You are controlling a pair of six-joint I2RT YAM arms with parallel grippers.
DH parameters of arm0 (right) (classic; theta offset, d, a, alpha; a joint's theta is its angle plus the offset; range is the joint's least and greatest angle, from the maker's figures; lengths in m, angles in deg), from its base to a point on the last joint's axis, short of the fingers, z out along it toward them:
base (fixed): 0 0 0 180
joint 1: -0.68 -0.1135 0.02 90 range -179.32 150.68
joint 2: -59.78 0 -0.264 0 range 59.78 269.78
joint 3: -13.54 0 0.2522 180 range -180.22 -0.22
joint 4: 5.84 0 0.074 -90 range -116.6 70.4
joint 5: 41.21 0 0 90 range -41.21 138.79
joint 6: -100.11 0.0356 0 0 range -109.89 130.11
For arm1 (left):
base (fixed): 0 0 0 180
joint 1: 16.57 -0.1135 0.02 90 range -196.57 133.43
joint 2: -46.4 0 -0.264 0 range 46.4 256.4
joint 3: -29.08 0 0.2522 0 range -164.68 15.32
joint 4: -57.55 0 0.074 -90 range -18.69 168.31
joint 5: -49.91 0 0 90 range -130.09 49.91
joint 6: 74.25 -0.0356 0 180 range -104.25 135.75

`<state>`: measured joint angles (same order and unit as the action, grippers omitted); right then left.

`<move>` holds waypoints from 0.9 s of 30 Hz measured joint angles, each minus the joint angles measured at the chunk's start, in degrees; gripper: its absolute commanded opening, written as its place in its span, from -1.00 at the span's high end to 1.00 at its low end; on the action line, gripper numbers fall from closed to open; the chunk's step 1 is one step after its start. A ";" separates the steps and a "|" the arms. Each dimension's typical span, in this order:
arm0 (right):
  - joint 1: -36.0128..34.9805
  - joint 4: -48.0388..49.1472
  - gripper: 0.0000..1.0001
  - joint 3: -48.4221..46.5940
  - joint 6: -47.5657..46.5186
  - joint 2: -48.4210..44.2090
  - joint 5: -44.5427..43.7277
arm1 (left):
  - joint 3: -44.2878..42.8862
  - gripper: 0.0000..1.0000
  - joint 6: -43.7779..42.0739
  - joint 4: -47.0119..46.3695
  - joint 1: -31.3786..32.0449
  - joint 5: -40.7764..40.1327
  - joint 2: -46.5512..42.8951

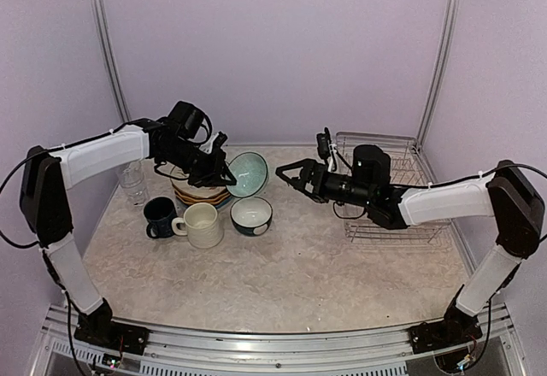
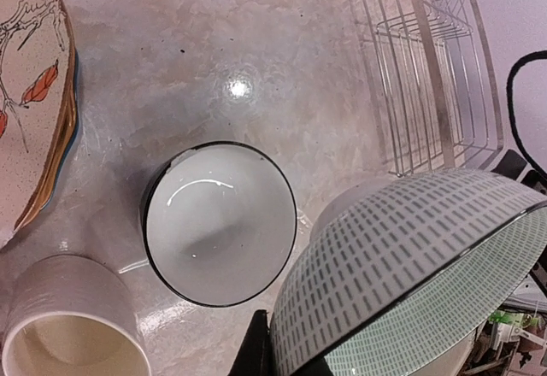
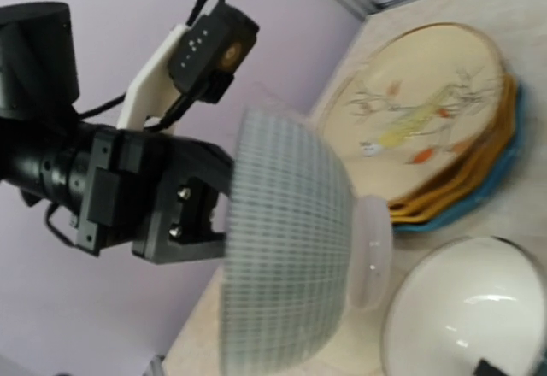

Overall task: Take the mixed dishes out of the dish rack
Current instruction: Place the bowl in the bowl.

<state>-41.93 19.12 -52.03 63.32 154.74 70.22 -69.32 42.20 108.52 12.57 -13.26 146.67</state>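
My left gripper (image 1: 226, 171) is shut on the rim of the teal bowl (image 1: 248, 173), holding it tilted on edge above the table, its pale inside facing the front. In the left wrist view the bowl (image 2: 410, 256) fills the lower right, with one dark finger (image 2: 255, 350) against its rim. My right gripper (image 1: 287, 175) is open just right of the bowl, apart from it. The silver wire dish rack (image 1: 385, 192) lies at the back right under the right arm and shows only bare wires.
The patterned plates (image 1: 201, 193) are stacked under the left wrist. Beside them on the table stand a dark bowl with a pale inside (image 1: 251, 215), the cream mug (image 1: 202, 225), the dark blue mug (image 1: 159, 217) and the glass tumbler (image 1: 133, 184).
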 measured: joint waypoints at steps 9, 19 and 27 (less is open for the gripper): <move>1.36 -15.47 -1.00 3.23 -8.66 -14.49 -11.13 | -7.23 1.00 -1.66 8.33 2.51 -7.78 7.15; 2.58 -26.73 -1.00 5.51 -16.41 -27.71 -22.58 | -12.63 1.00 -2.99 15.04 4.17 -13.94 14.36; 2.67 -30.64 -0.99 6.05 -20.26 -30.93 -26.12 | -15.30 0.96 -3.39 17.97 3.76 -15.78 19.23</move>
<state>-39.27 -11.53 -45.97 43.06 123.81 44.10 -84.62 38.82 126.49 16.33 -29.04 165.90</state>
